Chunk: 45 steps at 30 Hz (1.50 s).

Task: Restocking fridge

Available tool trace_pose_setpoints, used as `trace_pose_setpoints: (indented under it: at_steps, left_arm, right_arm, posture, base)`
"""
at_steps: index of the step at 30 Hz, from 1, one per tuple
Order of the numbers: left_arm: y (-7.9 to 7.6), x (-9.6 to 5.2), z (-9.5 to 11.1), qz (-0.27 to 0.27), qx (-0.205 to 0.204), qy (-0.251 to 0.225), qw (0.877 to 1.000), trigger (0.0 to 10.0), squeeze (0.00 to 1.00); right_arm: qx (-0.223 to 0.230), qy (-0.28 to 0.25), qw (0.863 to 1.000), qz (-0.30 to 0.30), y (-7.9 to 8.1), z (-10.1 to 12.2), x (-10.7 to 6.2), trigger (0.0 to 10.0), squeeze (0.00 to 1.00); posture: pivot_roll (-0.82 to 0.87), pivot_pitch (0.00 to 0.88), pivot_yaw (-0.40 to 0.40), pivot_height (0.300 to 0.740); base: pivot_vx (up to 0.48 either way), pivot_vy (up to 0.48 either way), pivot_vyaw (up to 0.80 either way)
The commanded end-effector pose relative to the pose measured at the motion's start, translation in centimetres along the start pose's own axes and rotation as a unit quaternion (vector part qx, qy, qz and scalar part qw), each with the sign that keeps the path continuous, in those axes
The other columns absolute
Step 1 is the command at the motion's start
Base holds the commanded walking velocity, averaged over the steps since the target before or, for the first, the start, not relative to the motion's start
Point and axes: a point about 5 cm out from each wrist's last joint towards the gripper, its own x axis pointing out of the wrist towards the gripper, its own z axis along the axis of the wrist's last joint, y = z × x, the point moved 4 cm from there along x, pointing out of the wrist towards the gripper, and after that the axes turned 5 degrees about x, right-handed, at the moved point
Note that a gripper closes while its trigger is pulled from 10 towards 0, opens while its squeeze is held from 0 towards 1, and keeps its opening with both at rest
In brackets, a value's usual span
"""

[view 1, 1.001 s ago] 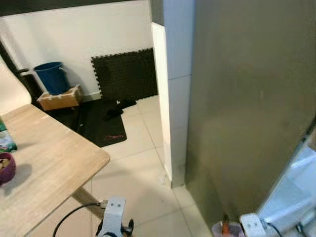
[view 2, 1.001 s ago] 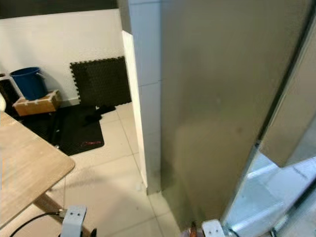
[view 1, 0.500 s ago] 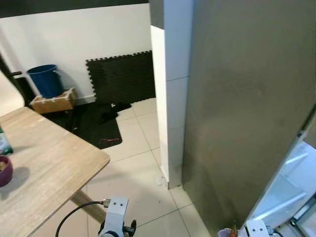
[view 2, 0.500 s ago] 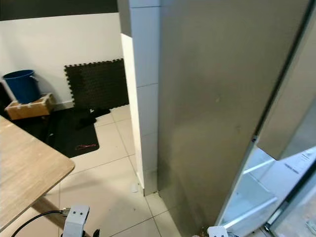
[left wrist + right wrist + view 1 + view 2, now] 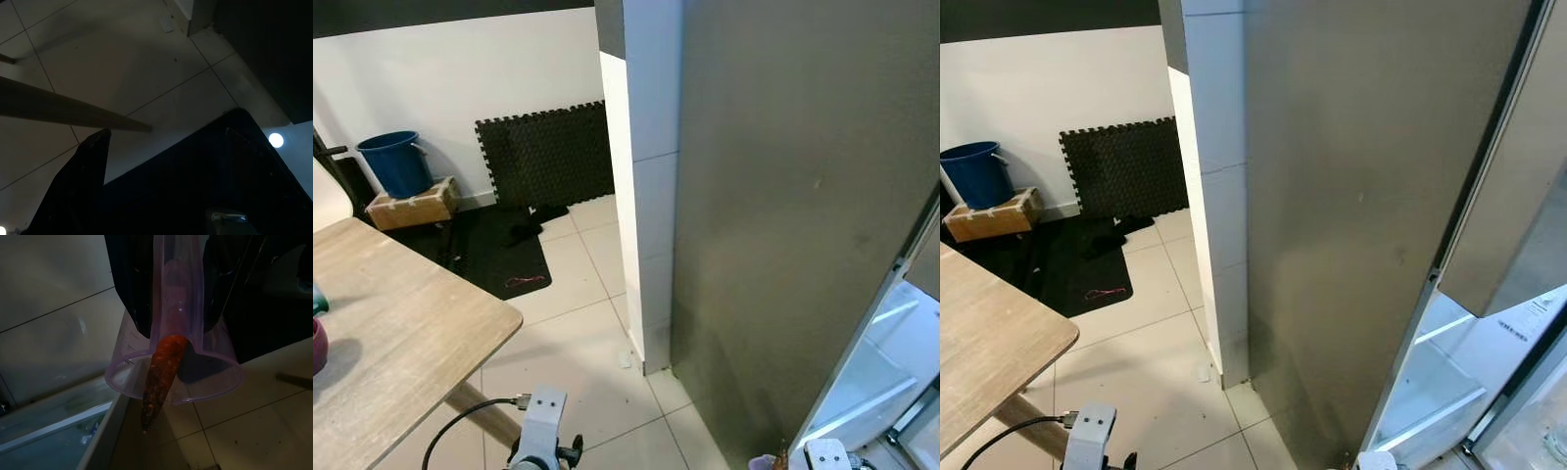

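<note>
The fridge's tall steel side [image 5: 803,225] stands right in front of me, and its lit white interior [image 5: 1445,382] shows low on the right beside the open door [image 5: 1518,196]. My right gripper [image 5: 178,293] is shut on a clear purple cup [image 5: 176,367] with an orange carrot [image 5: 164,377] sticking out of it. The cup's rim [image 5: 764,462] peeks in at the bottom edge of the left eye view, close to the fridge's lower corner. My left gripper [image 5: 168,125] hangs open over the tiled floor, holding nothing.
A wooden table [image 5: 401,323] is at my left, its leg crossing the floor. A white tiled pillar [image 5: 641,176] adjoins the fridge. Farther back are a black foam mat [image 5: 543,152], a dark floor mat [image 5: 499,255] and a blue bucket [image 5: 396,162] on a box [image 5: 411,206].
The camera has swung to the right: table, bucket and mats slid left, and more of the lit fridge interior shows. The cup and carrot sit lower in the eye views.
</note>
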Motion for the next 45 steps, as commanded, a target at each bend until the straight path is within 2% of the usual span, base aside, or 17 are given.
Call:
trace_pose_setpoints:
  at_steps: [1,8,24,38,45]
  left_arm:
    - [0.2,-0.1,-0.9,0.006,-0.013,0.017,1.000,10.0,0.00]
    - [0.6,-0.1,-1.2,0.015,-0.024,0.021,0.999,10.0,0.00]
    - [1.2,0.0,-1.3,0.039,-0.054,0.023,0.998,10.0,0.00]
    - [1.5,0.0,-1.5,0.046,-0.061,0.024,0.997,10.0,0.00]
    - [1.8,-0.1,-1.5,0.051,-0.062,0.024,0.996,10.0,0.00]
  right_arm:
    - [-0.003,-0.010,1.000,0.006,0.3,0.3,0.1,10.0,0.00]
    - [-0.008,-0.017,1.000,0.014,0.7,0.8,0.2,10.0,0.00]
    - [-0.015,-0.039,0.999,0.026,1.4,2.1,0.5,10.0,0.00]
    - [-0.028,-0.043,0.998,0.041,2.0,2.3,0.6,10.0,0.00]
    - [-0.028,-0.042,0.998,0.045,2.2,2.3,0.6,10.0,0.00]
  posture:
    - [-0.01,0.108,0.036,0.740]
    - [-0.01,0.111,0.032,0.740]
    - [-0.01,0.112,0.027,0.740]
    - [-0.01,0.118,0.026,0.740]
    - [-0.01,0.123,0.026,0.740]
  base:
    - [0.000,0.000,0.00]
    - [0.000,-0.073,0.00]
    - [0.000,-0.328,0.00]
    - [0.000,-0.329,0.00]
    - [0.000,-0.328,0.74]
